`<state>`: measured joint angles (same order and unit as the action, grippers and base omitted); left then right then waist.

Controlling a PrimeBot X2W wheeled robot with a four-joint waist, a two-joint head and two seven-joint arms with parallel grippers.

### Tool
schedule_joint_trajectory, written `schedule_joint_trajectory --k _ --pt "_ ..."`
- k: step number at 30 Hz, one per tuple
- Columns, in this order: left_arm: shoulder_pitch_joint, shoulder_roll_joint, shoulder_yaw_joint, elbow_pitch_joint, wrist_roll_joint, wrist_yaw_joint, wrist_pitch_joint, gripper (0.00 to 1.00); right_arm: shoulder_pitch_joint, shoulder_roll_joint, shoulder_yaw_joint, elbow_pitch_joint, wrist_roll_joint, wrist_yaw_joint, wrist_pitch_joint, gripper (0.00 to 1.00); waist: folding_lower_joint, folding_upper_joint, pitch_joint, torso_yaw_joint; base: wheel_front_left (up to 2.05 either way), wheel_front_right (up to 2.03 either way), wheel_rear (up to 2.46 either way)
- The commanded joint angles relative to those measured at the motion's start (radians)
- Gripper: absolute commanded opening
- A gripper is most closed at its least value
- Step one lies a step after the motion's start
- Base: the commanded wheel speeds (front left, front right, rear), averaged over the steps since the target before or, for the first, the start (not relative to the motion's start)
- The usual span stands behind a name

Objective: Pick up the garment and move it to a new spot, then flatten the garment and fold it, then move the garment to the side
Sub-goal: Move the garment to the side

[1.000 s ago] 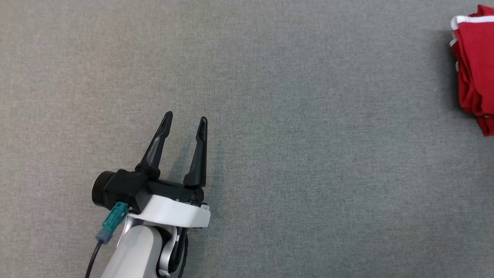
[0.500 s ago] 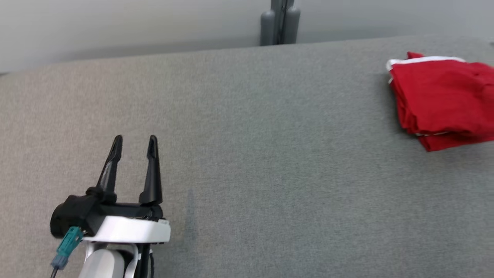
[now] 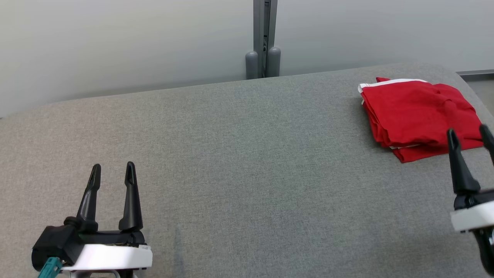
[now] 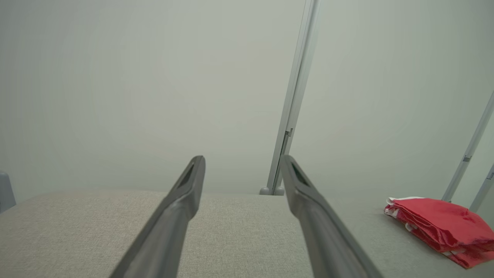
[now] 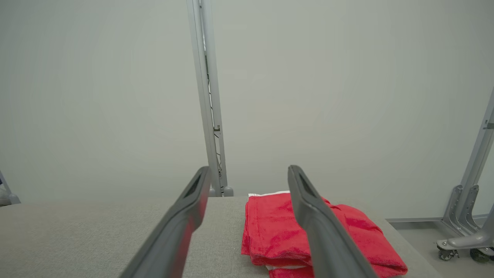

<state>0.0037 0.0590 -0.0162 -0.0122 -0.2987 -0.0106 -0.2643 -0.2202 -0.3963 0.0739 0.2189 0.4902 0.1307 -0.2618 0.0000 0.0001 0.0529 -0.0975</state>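
The garment [image 3: 417, 116] is red with white trim and lies folded in a neat stack at the far right of the grey table [image 3: 247, 162]. It also lies at the lower right of the left wrist view [image 4: 440, 224] and just beyond the fingers in the right wrist view [image 5: 278, 231]. My left gripper [image 3: 112, 170] hovers open and empty over the table's near left, far from the garment. My right gripper [image 3: 469, 134] stands open at the right edge, its fingertips just short of the garment's near side, holding nothing.
A pale wall runs behind the table, with a grey upright post [image 3: 264, 38] at the middle of the far edge. A metal frame on castors [image 5: 463, 231] stands on the floor past the table's right end. The table's rounded right corner is near the garment.
The head camera has tilted up and turned right, bringing the wall, the whole garment and the right gripper into the picture. Both grippers stay open.
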Motion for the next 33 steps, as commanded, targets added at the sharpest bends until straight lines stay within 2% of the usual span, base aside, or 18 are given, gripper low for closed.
schedule_joint_trajectory --k 1,4,9,33 --pt "0.011 0.001 0.006 -0.004 0.015 0.004 0.001 1.00 0.057 0.033 -0.033 -0.037 -0.020 0.000 -0.004 1.00 0.0000 -0.0001 0.001 0.000 0.00 0.00 0.00" --pt "0.034 -0.002 0.000 0.018 0.037 0.003 0.001 1.00 0.118 0.082 -0.051 -0.091 -0.040 0.000 -0.004 1.00 0.0000 -0.0001 0.001 0.004 0.00 0.00 0.00" --pt "0.047 -0.006 -0.011 0.056 0.060 0.007 0.001 1.00 0.181 0.113 -0.046 -0.135 -0.052 0.000 -0.004 1.00 0.0000 -0.0001 -0.003 0.012 0.00 0.00 0.00" --pt "0.028 -0.006 -0.034 0.100 0.037 0.029 0.001 1.00 0.161 0.118 0.003 -0.129 -0.058 0.000 -0.004 1.00 0.0000 -0.0001 -0.009 0.050 0.00 0.00 0.00"
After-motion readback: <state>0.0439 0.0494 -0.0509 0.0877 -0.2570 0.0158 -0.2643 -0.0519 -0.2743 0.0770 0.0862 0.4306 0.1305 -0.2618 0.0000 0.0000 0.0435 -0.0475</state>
